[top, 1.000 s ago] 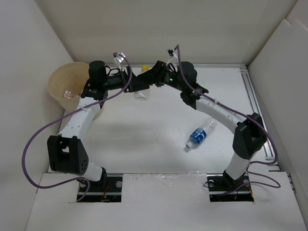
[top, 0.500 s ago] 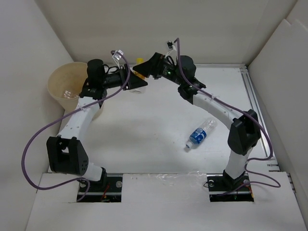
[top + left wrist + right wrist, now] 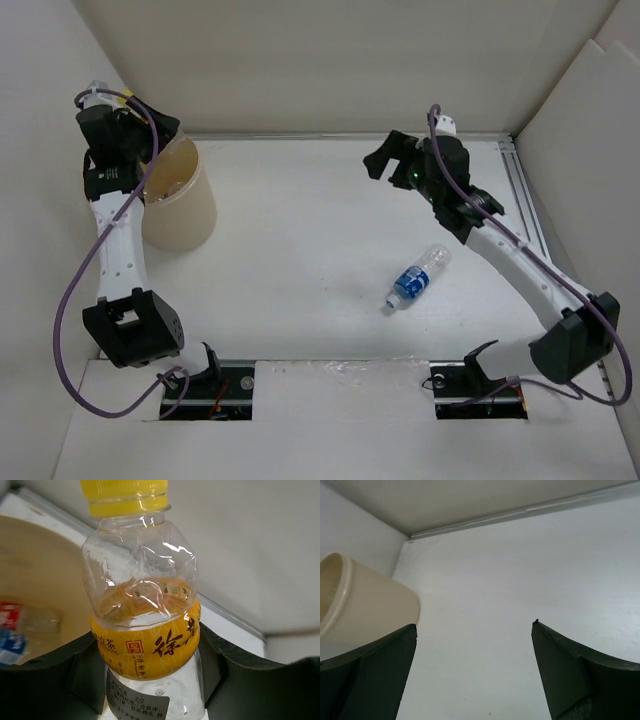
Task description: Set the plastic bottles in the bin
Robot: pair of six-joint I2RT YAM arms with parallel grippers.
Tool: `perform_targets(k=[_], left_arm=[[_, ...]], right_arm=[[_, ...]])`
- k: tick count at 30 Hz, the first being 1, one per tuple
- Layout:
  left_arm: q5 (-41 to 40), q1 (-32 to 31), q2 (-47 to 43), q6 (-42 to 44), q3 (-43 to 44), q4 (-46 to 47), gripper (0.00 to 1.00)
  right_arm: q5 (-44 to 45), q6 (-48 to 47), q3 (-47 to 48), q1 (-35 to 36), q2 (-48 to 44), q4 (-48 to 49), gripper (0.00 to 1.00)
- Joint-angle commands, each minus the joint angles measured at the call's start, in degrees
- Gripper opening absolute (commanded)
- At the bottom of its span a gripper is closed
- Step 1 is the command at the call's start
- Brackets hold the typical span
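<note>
My left gripper (image 3: 147, 647) is shut on a clear plastic bottle (image 3: 142, 605) with a yellow cap and an orange label, held upright by its lower body. In the top view the left gripper (image 3: 120, 140) hangs at the far left, over the back rim of the tan bin (image 3: 185, 205). The bin's inside (image 3: 45, 580) shows left of the held bottle, with another bottle (image 3: 20, 627) lying in it. A blue-labelled bottle (image 3: 415, 277) lies on the table at right. My right gripper (image 3: 380, 160) is open and holds nothing, up at the back right.
White walls close the table at the back and both sides. A metal rail (image 3: 535, 220) runs along the right edge. In the right wrist view the bin (image 3: 365, 605) stands at the far left beyond the open right gripper (image 3: 475, 625).
Both grippers met at a bottle at the back middle. The left arm has since swung left to the bin with that bottle, and the right gripper has opened and drawn back to the right.
</note>
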Motion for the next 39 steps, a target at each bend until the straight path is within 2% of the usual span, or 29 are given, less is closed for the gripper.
perform_targets(k=[1,2,3,4,5,9,13,16,20,24,25,28,30,31,32,34,36,37,39], left_arm=[[-14.8,0.2,1.5,0.2,2.8,-3.8,0.06],[-16.7,0.2,2.2,0.8,3.3,-4.6,0.17],[-18.4,0.2,3.2,0.8,3.3,-6.1,0.34],[-21.7,0.2,3.2,0.8,3.3,-7.2,0.57],[-23.8,0.2,3.8,-0.2,4.2,-8.6,0.99],[-26.3,0.2,3.8,1.0,6.3,-11.5,1.0],[-26.3,0.2,2.3,3.1,7.7,-14.0,1.0],[-29.7,-4.2,-0.5,5.6,8.3,-14.6,1.0],[-31.0,-15.5,-1.9,11.2,11.8,-15.4,1.0],[-24.3,-27.0,2.7,13.8,13.3,-17.1,1.0],[-21.5,-31.4,3.5,13.8,13.3,-17.1,1.0],[-17.1,-37.3,6.6,14.4,11.4,-15.9,1.0],[-16.3,-42.5,7.8,14.4,10.7,-15.2,1.0],[-15.8,-43.6,8.8,14.4,10.7,-14.7,1.0],[-14.0,-44.4,8.8,14.4,9.5,-14.7,1.0],[-11.9,-44.4,8.8,13.5,7.6,-13.2,1.0],[-10.5,-44.4,7.3,12.9,4.6,-10.8,1.0],[-9.6,-44.4,7.3,12.8,4.0,-10.8,1.0],[-5.2,-44.4,6.6,12.8,3.2,-10.1,1.0]], right_arm=[[11.4,-1.3,-4.9,0.5,-5.7,-10.5,1.0],[12.4,0.1,-7.9,0.5,-6.9,-12.9,1.0],[13.6,1.0,-9.1,1.1,-9.1,-14.4,1.0],[15.0,2.3,-10.2,1.1,-10.0,-16.3,1.0],[19.2,5.9,-11.1,1.7,-10.8,-18.5,1.0],[28.0,14.4,-15.5,3.2,-13.2,-29.4,1.0],[26.7,20.5,-19.1,-0.5,-14.6,-31.5,1.0],[25.4,23.5,-22.6,-3.5,-14.6,-30.4,1.0],[24.7,25.4,-24.6,-5.6,-12.6,-29.8,1.0],[22.2,26.4,-26.9,-7.9,-9.2,-28.2,1.0],[22.2,27.0,-27.6,-7.9,-8.4,-27.5,1.0],[19.7,27.1,-29.7,-10.6,-4.6,-24.2,1.0],[16.7,26.2,-30.6,-12.5,-2.5,-20.7,0.96],[15.7,25.7,-31.2,-12.5,-0.7,-19.6,0.92],[15.2,25.6,-31.2,-12.5,0.0,-18.8,0.78],[15.8,25.6,-31.2,-12.5,0.6,-18.8,0.64],[13.4,24.3,-32.0,-12.5,-0.5,-16.5,0.33],[12.8,24.3,-32.7,-13.2,-1.3,-15.6,0.01],[12.8,23.8,-32.0,-13.9,-3.6,-15.6,0.0]])
